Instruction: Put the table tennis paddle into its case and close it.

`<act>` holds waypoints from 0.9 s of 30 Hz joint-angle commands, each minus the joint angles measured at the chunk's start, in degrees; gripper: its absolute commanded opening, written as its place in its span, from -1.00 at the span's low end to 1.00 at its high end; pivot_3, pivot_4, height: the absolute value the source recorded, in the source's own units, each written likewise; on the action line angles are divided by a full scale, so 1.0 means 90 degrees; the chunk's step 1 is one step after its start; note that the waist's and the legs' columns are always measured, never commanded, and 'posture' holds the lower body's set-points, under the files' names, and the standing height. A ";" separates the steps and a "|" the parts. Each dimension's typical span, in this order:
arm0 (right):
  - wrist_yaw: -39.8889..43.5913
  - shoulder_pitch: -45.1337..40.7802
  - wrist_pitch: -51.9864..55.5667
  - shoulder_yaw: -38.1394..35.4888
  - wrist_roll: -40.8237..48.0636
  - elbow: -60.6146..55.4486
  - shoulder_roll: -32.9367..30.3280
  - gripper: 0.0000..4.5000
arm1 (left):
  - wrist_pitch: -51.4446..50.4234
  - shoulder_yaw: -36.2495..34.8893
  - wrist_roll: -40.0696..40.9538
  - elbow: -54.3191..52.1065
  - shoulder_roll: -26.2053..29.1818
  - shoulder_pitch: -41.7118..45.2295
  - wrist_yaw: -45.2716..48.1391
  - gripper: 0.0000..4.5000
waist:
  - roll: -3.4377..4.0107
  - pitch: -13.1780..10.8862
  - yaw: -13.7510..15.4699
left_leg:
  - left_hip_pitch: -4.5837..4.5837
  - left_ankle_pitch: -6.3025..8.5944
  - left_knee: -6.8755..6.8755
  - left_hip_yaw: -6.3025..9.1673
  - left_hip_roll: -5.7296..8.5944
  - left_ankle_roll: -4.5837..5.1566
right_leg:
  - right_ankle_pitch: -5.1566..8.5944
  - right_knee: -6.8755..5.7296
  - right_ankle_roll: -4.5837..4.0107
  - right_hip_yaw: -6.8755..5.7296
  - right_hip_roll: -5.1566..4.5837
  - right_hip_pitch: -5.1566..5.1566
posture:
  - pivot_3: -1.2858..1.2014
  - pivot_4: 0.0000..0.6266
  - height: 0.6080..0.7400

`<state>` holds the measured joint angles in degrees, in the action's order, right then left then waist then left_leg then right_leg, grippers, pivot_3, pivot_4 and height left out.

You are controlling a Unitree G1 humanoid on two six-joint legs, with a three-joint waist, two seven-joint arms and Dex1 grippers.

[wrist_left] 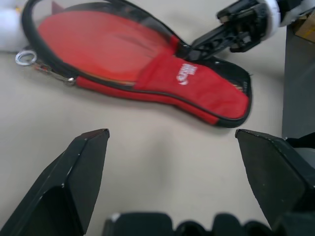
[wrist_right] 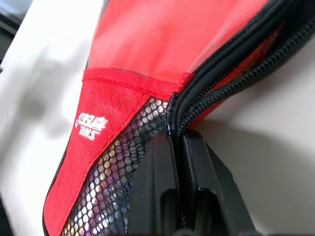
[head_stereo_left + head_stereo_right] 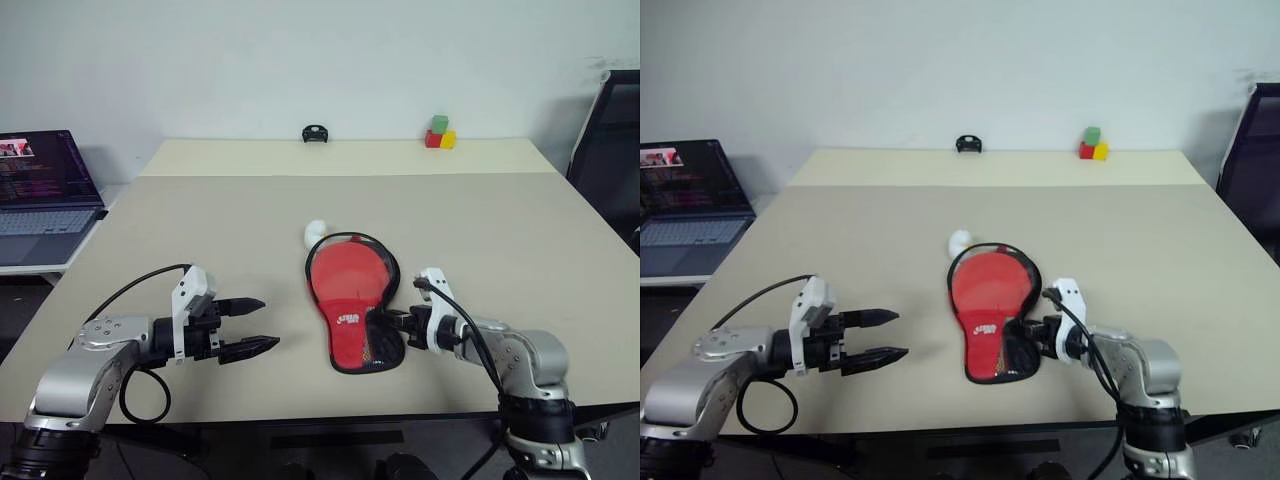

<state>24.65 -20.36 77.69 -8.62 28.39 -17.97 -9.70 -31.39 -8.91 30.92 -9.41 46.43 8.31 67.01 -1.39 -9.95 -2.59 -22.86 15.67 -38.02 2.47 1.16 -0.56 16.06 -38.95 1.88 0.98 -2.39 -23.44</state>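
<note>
The case (image 3: 350, 290) lies flat near the table's front middle, red side with mesh and white logo up, narrow end toward me. Its zip seam gapes along the side in the left wrist view (image 1: 147, 54). The table tennis paddle is hidden from view. My right gripper (image 3: 385, 322) reaches in from the right and is shut on the case's black zippered edge (image 2: 216, 64) near the narrow end, the fingers (image 2: 162, 187) pinching the seam. My left gripper (image 3: 270, 322) hovers open to the left of the case, pointing at it, with nothing between its fingers (image 1: 83, 167).
A small white ball (image 3: 316, 232) rests against the case's far rim. A metal ring (image 1: 24, 58) lies by the round end. A laptop (image 3: 40, 190) sits on a side table at left. Coloured blocks (image 3: 440, 133) and a small black object (image 3: 316, 134) stand at the far edge, a black chair (image 3: 612, 120) at right.
</note>
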 commanded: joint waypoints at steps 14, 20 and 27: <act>-0.0846 0.0944 0.1645 -0.1555 0.0322 -0.1869 0.0606 -0.97 | 0.0085 0.0259 0.0043 0.0002 0.0036 0.0323 0.0097 1.00 | 0.0000 0.0000 0.0119 | 0.0008 0.0000 -0.0003 0.0011 0.0010 0.0000 | 0.0002 0.0004 0.0000 -0.0010 -0.0002 0.0018 | 0.03 -0.52 1.00; -0.0915 0.0988 0.1646 -0.1593 0.0378 -0.1920 0.0635 -0.97 | 0.0164 0.0346 0.0040 0.0074 0.0028 0.0377 0.0129 1.00 | 0.0000 0.0001 0.0119 | 0.0009 -0.0001 -0.0003 0.0012 0.0010 0.0001 | 0.0003 0.0004 0.0000 -0.0011 -0.0002 0.0018 | 0.03 -0.52 1.00; -0.1049 0.0905 0.1629 -0.1544 0.0313 -0.1915 0.0721 -0.87 | 0.0235 0.0369 0.0029 0.0091 0.0002 0.0368 0.0106 1.00 | 0.0000 0.0001 0.0116 | 0.0009 -0.0001 -0.0003 0.0012 0.0010 0.0001 | 0.0003 0.0003 0.0000 -0.0011 -0.0002 0.0018 | 0.03 -0.52 1.00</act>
<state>16.15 -12.36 91.62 -21.36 31.60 -33.68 -3.32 -30.43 -4.79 31.20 -8.34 46.30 10.95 68.08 -1.39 -9.94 -1.55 -22.77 15.66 -38.04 2.58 1.25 -0.55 16.09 -38.92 1.87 0.88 -2.41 -23.28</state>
